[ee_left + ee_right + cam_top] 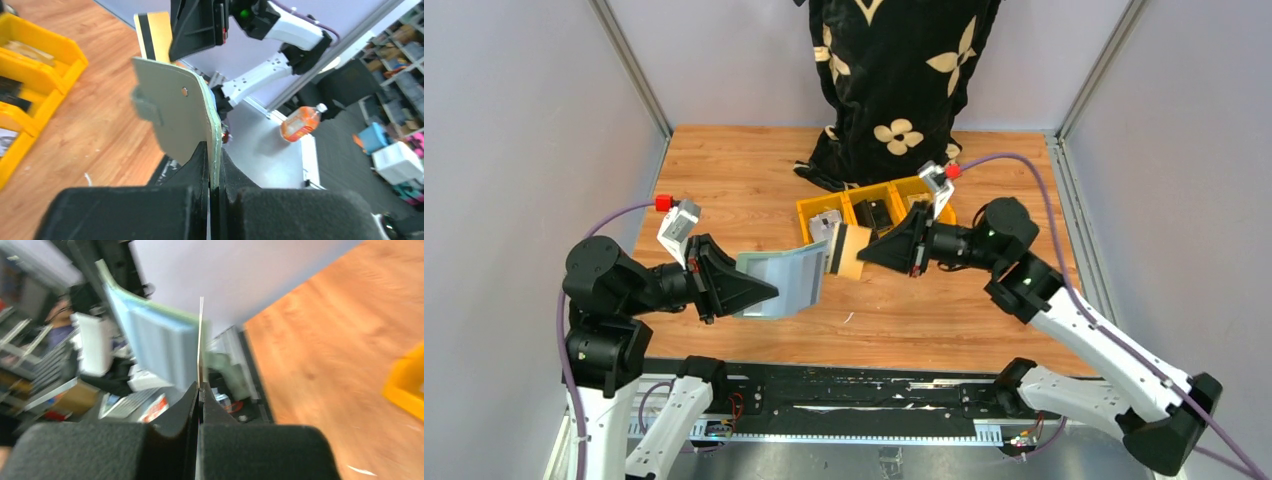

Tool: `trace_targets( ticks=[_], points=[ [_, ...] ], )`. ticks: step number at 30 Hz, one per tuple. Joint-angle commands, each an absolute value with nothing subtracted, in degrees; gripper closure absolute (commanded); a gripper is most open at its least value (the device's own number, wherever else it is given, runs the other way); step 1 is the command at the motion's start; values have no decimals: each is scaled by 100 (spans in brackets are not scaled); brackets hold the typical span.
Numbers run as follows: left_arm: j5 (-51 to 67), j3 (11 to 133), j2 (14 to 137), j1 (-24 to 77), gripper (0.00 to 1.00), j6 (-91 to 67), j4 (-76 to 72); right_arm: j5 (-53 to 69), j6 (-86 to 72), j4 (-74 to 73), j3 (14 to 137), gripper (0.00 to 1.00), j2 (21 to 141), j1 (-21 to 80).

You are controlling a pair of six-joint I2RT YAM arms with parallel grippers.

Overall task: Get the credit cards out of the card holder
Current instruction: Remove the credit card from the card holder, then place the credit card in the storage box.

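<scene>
**Both pincers closed, one on the holder and one on a card**

The left pincer (762, 293) is pressed together on one end of the card holder (782, 278). The holder sticks out from its fingertips toward the right, bent in a curve and held in the air above the counter (724, 180). The right pincer (871, 252) is closed on a credit card (849, 250), tan with a black stripe, which stands out from its tips toward the left. The striped end of the card meets the free end of the holder; whether it sits inside a slot cannot be told. Behind the right pincer, yellow bins (894, 195) stand on the counter. A black cloth (894, 70) with pale flowers hangs at the far side.
</scene>
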State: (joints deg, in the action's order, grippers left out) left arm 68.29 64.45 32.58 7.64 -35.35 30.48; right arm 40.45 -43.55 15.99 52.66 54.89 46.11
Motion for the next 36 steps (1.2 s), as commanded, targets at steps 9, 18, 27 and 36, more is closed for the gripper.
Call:
trace_targets(
  ticks=[9,18,27,36],
  points=[
    [6075,7076,3299,773,100,-1365,4675,1733,-1961,-2868,6841,100,5812,2783],
    [6231,7076,3291,773,100,-1304,4677,-300,-827,-3792,7969,100,7567,2223],
    [6328,7130,3410,773,100,-1240,4679,-528,-291,-3792,8757,100,9314,1975],
    [6354,7150,3502,773,100,-1207,4676,132,-261,-3765,9513,100,10840,1879]
  ],
)
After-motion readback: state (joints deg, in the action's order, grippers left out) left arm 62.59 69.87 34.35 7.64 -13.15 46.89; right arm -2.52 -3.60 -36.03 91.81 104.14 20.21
